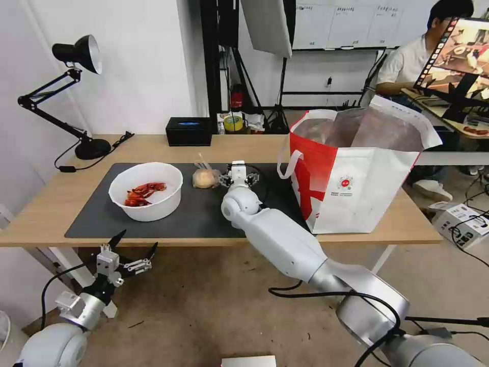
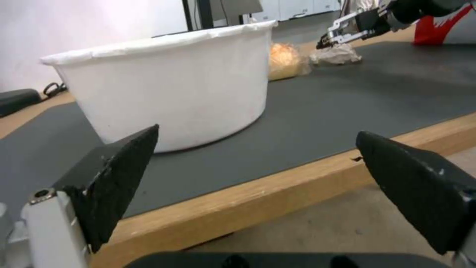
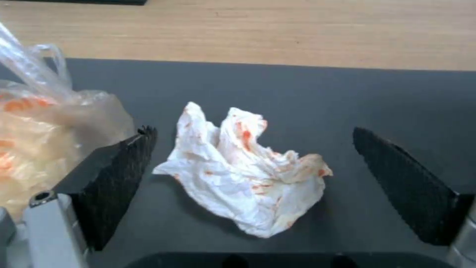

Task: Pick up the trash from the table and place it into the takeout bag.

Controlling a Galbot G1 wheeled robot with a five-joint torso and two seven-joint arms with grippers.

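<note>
A crumpled white tissue [image 3: 243, 167] with red stains lies on the dark grey mat [image 1: 204, 214]. My right gripper [image 3: 254, 131] hovers over it, open, one finger on each side, apart from it. In the head view the right gripper [image 1: 238, 176] sits between the clear-bagged bun [image 1: 205, 178] and the takeout bag [image 1: 356, 173]. The bagged bun [image 3: 44, 137] lies just beside one right finger [image 3: 114, 175]. The white bowl [image 1: 145, 191] holds red shells at the mat's left. My left gripper [image 1: 135, 244] waits open below the table's front edge, facing the bowl [image 2: 169, 85].
A black box [image 1: 188, 131] stands at the back of the table [image 1: 51, 204], and a black desk lamp [image 1: 76, 76] at its far left corner. The takeout bag stands open at the table's right end. Cables trail on the floor.
</note>
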